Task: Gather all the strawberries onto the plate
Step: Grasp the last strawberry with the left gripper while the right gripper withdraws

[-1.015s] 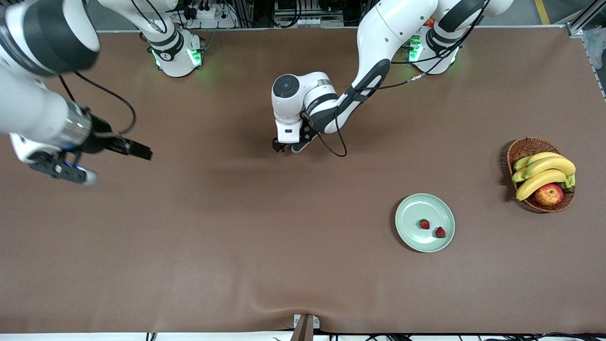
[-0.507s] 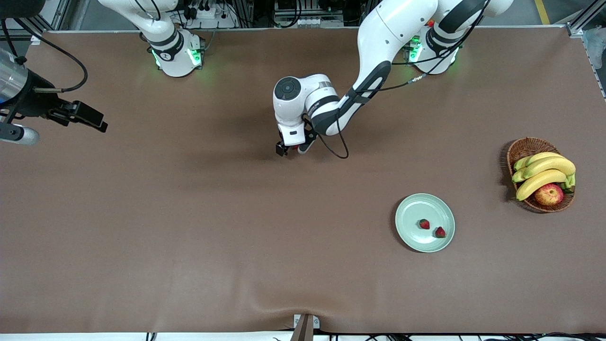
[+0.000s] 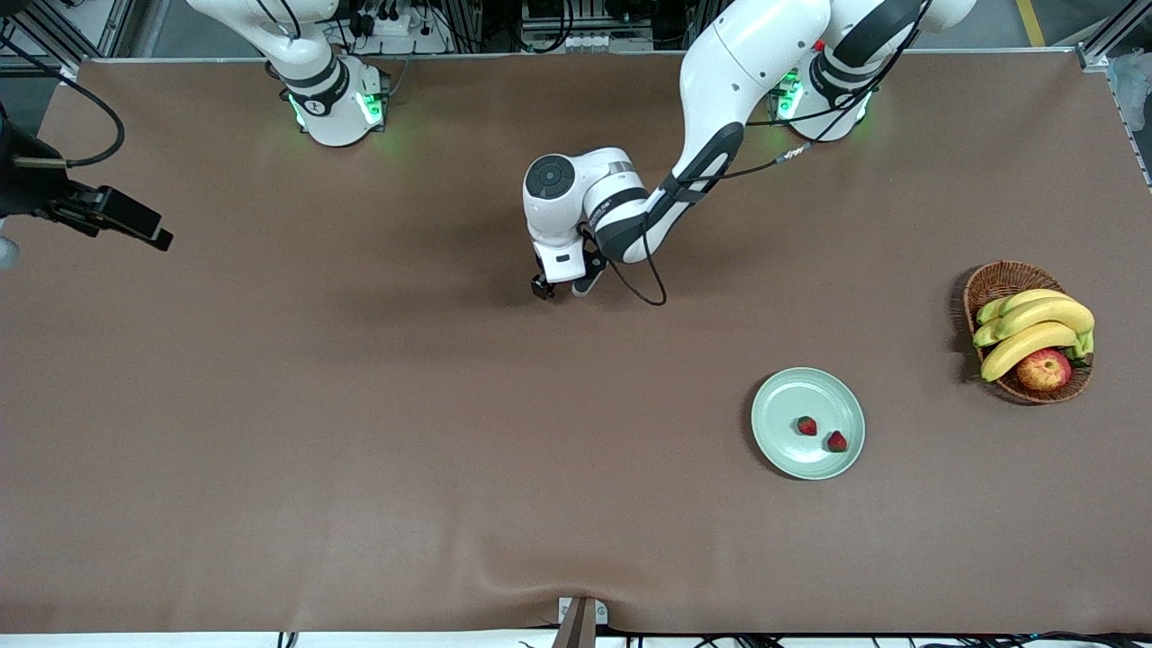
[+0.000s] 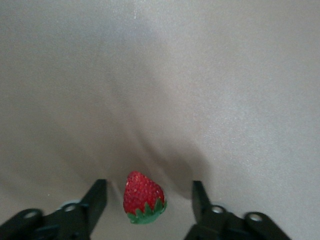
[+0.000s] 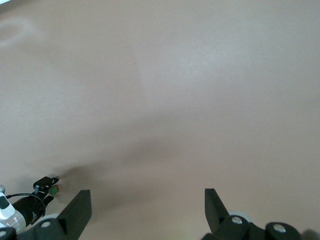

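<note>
Left wrist view: left gripper (image 4: 149, 200) jaws, seemingly narrower than before, bracket strawberry (image 4: 144, 197), gaps remaining.

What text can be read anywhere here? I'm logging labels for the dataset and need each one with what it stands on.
None can be read.
Right arm's base: a small dark mark, too small to read.
Plate, strawberries, basket and table cloth: no print showing.

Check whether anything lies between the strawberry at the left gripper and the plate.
Nothing visible does. The third strawberry sits between the open fingers of the left gripper, and only bare table separates it from the plate, which holds two strawberries.
</note>
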Robot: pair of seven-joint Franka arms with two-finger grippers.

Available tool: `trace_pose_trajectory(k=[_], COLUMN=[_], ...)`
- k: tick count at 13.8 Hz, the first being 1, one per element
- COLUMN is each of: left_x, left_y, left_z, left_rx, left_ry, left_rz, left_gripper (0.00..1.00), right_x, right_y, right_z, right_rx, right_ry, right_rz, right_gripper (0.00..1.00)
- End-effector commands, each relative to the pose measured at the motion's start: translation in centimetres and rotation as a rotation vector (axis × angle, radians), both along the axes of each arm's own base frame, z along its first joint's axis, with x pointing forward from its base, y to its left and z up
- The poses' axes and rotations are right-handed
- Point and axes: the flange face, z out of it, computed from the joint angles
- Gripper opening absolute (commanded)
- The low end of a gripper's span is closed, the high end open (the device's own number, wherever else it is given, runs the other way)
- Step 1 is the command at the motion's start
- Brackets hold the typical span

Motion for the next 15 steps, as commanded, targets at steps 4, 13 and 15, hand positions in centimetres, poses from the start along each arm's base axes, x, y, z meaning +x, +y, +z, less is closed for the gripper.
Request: trace_pose_trajectory(k=[4,13,15], left_x=[-0.1,5.3,10.2], left_y=[0.0,2.7,6.3], left_z=[0.3,4.7,7.2], left_rx=[0.002,-0.006,-0.023], left_ry=[-0.008,-0.054,-0.090], left_rz=[-0.001,0.006,0.032], left_gripper=[0.54,0.00,0.00], right_x=[-1.2,-0.7,-0.7], right_y=[-3.8,-4.2,-3.8], right_z=[1.5,1.8,2.0], right_rx=[0.001,-0.013,-0.015], right_ry=[-0.003,-0.020,-0.024], right_rz=[0.106,0.106,0.110], right_gripper=[1.00,1.00,1.00])
